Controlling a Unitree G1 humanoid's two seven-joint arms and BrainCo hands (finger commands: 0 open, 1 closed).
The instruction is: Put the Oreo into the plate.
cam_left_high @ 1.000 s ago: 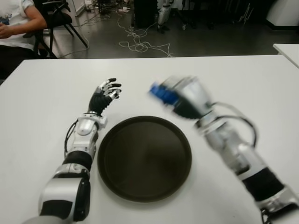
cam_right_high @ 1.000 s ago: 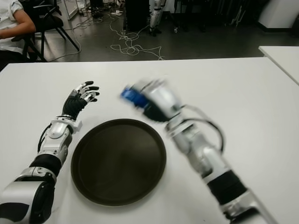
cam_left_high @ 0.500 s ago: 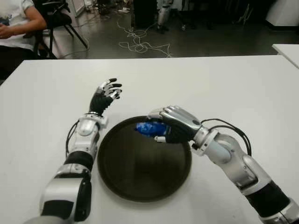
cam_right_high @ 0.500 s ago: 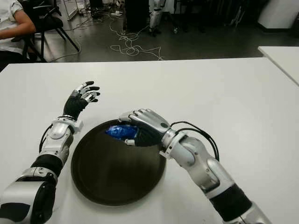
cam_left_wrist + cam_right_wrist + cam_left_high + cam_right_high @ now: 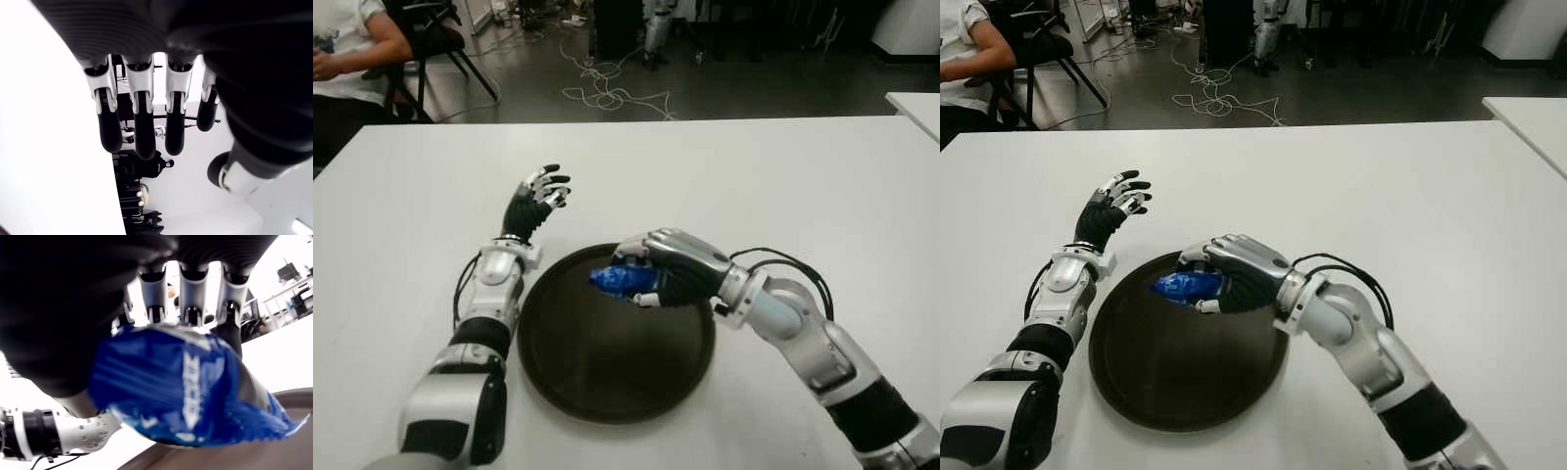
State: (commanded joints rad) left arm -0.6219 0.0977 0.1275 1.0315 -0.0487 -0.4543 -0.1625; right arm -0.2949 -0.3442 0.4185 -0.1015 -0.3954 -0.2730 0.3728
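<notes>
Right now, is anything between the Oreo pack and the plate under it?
Nothing visible. The right hand holds the blue Oreo pack over the far part of the dark plate, which has nothing in it. The left hand shows beyond the plate's left rim, fingers spread.
</notes>
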